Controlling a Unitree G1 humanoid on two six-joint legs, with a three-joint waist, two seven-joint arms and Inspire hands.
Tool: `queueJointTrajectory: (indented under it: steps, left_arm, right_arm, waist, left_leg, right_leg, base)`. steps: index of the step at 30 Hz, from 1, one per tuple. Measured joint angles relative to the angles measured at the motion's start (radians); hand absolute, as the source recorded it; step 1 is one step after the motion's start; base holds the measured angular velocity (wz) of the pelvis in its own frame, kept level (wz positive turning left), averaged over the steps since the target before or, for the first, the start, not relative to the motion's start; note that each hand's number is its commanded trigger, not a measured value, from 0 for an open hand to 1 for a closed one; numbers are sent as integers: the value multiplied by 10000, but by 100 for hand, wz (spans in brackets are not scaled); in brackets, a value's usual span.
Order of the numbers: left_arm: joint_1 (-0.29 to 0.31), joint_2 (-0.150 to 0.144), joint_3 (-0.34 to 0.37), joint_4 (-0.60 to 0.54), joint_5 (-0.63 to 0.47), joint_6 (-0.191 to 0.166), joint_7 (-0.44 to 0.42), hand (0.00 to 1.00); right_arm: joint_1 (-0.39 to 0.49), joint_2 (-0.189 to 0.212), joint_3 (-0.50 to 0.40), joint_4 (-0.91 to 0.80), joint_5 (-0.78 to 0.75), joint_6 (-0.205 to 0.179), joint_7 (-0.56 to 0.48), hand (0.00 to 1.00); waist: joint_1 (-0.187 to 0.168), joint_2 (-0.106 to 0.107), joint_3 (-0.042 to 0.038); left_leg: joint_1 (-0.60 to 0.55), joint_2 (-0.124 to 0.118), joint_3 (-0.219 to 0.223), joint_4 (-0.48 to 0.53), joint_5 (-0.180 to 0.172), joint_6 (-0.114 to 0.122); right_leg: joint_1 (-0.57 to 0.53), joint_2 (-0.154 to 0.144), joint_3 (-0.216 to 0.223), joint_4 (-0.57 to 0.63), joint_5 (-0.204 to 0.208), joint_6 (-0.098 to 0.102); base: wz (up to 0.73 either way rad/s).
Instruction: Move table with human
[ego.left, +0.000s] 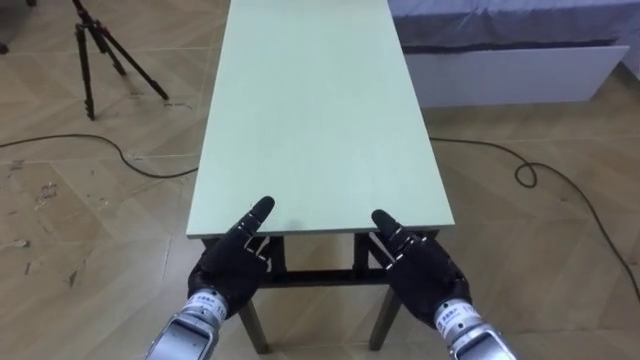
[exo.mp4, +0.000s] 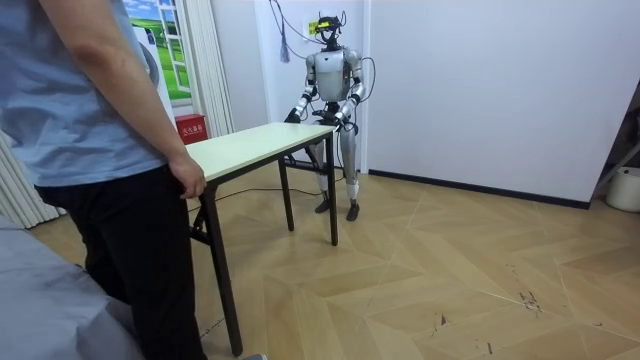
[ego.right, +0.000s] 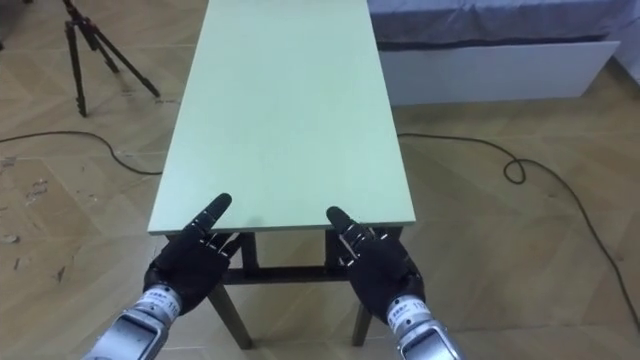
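the fingers (ego.left: 258, 213) of the left hand (ego.left: 232, 262) and the right hand (ego.left: 418, 262) are closed on the near short edge of the desk (ego.left: 315, 110) at lower centre: one is laid on top, the rest are tucked beneath. the pale green desk is stretched up the middle of the frame. in the room view its other end is held by a person's hand (exo.mp4: 188, 178). a tripod (ego.left: 100, 50) is seen upper left, a bed (ego.left: 500, 55) upper right.

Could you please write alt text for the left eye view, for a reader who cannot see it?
The robot's left hand and right hand rest at the near short edge of a long pale green table on a wooden floor. A black tripod stands at upper left, a low white bed base at upper right.
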Motion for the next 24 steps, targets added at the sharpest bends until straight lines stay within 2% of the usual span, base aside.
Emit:
queueJointTrajectory:
  steps: [4, 6, 17, 22, 23, 24]
  left_arm:
    - [-42, -309, 283, 20, -335, 117, 225, 0]
    - [-70, -347, 345, 68, -335, 154, 263, 0]
    - [-337, -421, 344, 315, -322, 167, 295, 0]
    - [-426, -628, 363, 301, -214, 163, 344, 0]
    - [-450, -639, 363, 301, -205, 163, 364, 45]
    - [-482, -664, 368, 302, -199, 163, 416, 68]
  right_arm:
    - [-6, 102, 1, 0, 1487, 74, -110, 0]
    - [-6, 127, -1, 0, 1844, 121, -121, 0]
    - [-109, 242, -60, -32, 2389, 16, -425, 0]
    - [-115, 428, -259, -191, 2898, -40, -671, 0]
    - [-116, 484, -306, -224, 2960, -41, -711, 0]
    - [-118, 554, -358, -239, 2979, -46, -739, 0]
  waist:
    - [12, 49, -31]
    - [14, 49, -31]
    - [170, 51, -28]
    - [279, 74, -30]
    - [283, 79, -27]
    - [289, 89, -23]
  left_leg:
    - [14, 0, -4, 0, 1, 0]
    - [28, 2, -4, 0, 1, 0]
    - [-19, 3, 24, 12, 1, 1]
    - [-143, 5, 30, 28, 1, 1]
    - [-173, 8, 30, 35, 1, 1]
    - [-181, 9, 40, 54, 1, 2]
  right_leg:
    - [28, -5, -23, 0, 0, 0]
    - [38, -4, -29, 1, 1, -1]
    - [-48, -4, 8, 53, 2, -3]
    - [-171, -4, 4, 76, 2, -3]
    - [-213, -5, 3, 105, 2, -3]
    - [-228, -7, 13, 119, 2, -3]
  base:
    - [0]
    - [0]
    - [0]
    - [0]
    - [0]
    - [0]
